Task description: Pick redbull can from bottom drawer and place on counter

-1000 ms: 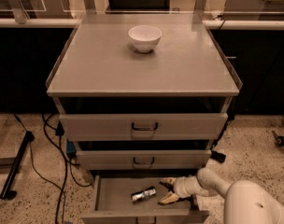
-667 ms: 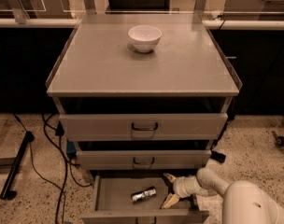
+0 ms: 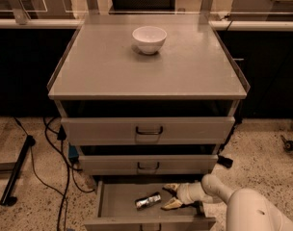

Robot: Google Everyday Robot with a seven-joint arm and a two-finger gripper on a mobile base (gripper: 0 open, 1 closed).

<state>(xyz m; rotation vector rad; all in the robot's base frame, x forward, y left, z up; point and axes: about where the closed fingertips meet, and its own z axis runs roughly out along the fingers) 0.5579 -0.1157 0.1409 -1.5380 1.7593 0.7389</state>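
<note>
The redbull can [image 3: 148, 201] lies on its side on the floor of the open bottom drawer [image 3: 117, 207], silver with dark patches. My gripper [image 3: 169, 196] reaches into the drawer from the right, just right of the can. Its two pale fingers are spread open, one finger [image 3: 171, 204] at the can's right end, and nothing is held. The white arm [image 3: 219, 189] leads back to the lower right. The counter [image 3: 185, 66] is the grey top of the cabinet.
A white bowl [image 3: 149, 39] stands on the counter near its back middle. The two upper drawers [image 3: 147, 130] are nearly closed. Black cables [image 3: 55, 153] and a dark bar [image 3: 16, 177] lie on the floor at the left.
The gripper has moved left, closer to the can, with its fingers still open. The can has not moved.
</note>
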